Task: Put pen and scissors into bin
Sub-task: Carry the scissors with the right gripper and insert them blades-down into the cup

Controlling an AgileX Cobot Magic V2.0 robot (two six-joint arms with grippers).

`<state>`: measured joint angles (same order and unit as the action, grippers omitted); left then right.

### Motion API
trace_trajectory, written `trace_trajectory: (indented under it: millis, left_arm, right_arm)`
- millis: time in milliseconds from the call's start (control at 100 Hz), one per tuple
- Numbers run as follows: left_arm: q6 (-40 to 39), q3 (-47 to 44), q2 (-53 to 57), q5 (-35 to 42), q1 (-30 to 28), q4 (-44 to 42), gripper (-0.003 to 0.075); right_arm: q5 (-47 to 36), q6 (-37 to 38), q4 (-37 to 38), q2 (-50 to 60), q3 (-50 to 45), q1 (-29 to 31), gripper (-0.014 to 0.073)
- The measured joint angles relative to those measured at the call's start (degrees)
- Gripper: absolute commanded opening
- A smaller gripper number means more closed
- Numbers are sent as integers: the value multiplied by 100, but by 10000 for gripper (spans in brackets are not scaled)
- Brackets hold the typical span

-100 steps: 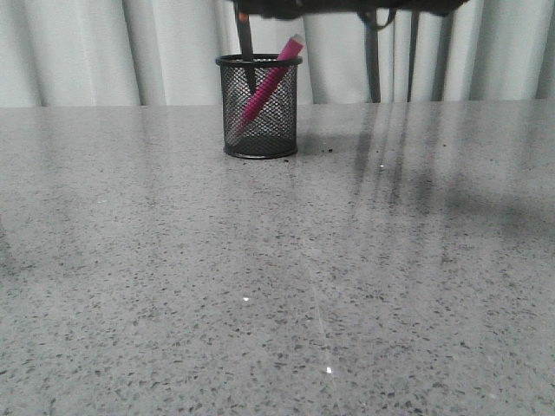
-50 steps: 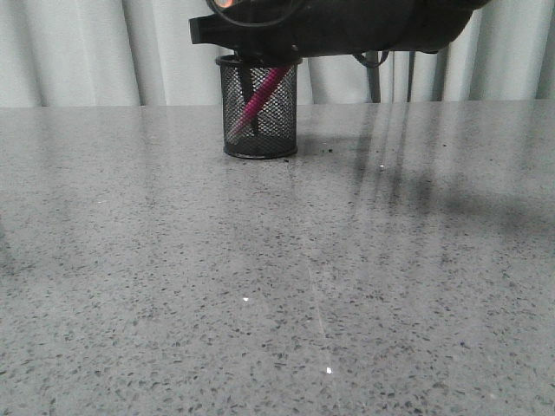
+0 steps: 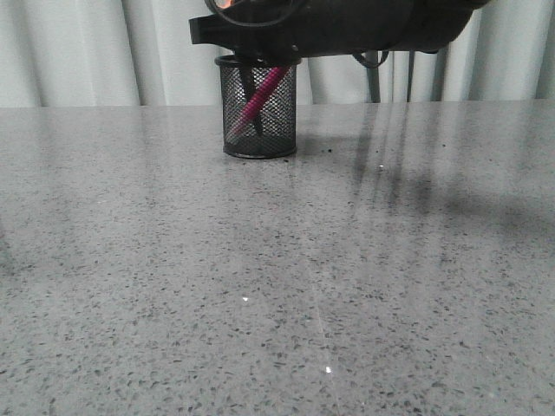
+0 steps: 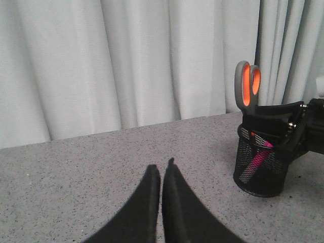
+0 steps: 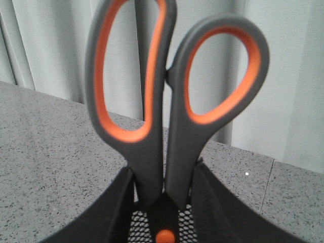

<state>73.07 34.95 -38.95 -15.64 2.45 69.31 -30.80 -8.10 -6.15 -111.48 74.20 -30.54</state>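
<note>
Left gripper (image 4: 161,174): fingers pressed together, empty, above the table (image 3: 260,286). Farther off, right gripper (image 5: 163,195) is opening around the scissors (image 5: 167,101) at the pivot, blades down in the bin (image 3: 257,106) beside the pen (image 3: 258,97). Stiff, top-heavy; bin likely light, tippable.

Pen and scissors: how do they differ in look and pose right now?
The pen is magenta and leans inside the bin, its upper end above the rim; the scissors are grey with orange-lined handles, stand upright and rise well above the rim. The right gripper flanks the scissors, not the pen. Both are in the bin.
</note>
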Motion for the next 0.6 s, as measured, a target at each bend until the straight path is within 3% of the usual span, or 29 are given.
trace_trajectory:
  millis: [600]
  left_arm:
    - [-8, 0, 0, 0, 0, 0, -19]
  right_arm:
    - [45, 0, 0, 676, -145, 0, 295]
